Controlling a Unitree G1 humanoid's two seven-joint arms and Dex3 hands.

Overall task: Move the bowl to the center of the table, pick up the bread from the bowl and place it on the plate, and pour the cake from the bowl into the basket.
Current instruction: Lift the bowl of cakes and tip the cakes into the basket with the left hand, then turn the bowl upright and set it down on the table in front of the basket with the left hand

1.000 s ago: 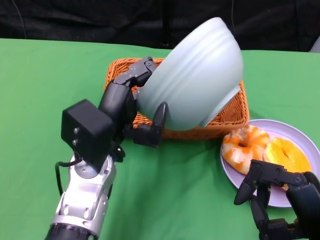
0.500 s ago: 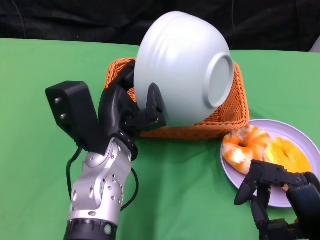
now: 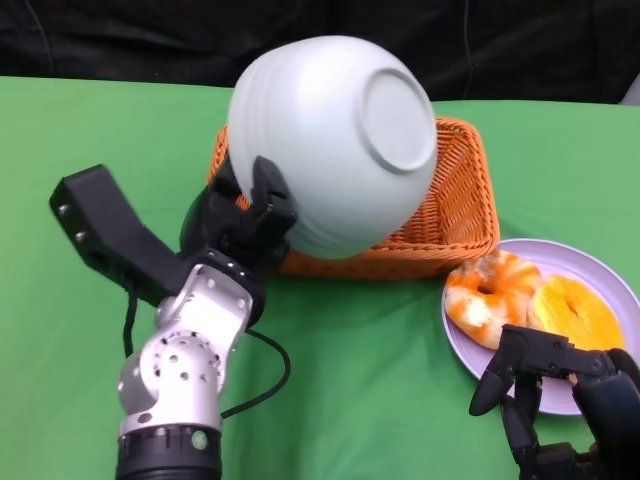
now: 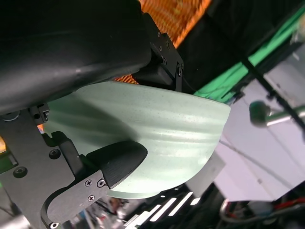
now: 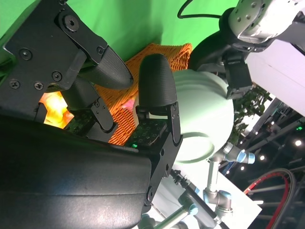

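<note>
Tipping further since the earlier frames, the bowl [image 3: 325, 140] is now turning almost bottom-up, its foot ring facing the camera and its mouth pointing down into the basket [image 3: 455, 215], while the left forearm is swinging round beneath it. The left hand [image 3: 245, 215] is clamping the bowl's near side, fingers pressing on the ribbed wall and rim, holding it up above the basket's near-left corner. The bowl is looking rigid, smooth-glazed and likely slippery and breakable, so a grip across the rim with the thumb on the outer wall seems the safest hold while it is being tilted; whether the cake is already falling out cannot be told, since the bowl is hiding the basket's inside. Just right of the basket, the plate [image 3: 600, 272] is carrying the bread [image 3: 490, 295] and a yellow pastry [image 3: 575, 308]. The right hand [image 3: 545, 385] is resting near the plate's front edge, fingers apart and holding nothing, well clear of the pour over the green desk [image 3: 380, 400].
</note>
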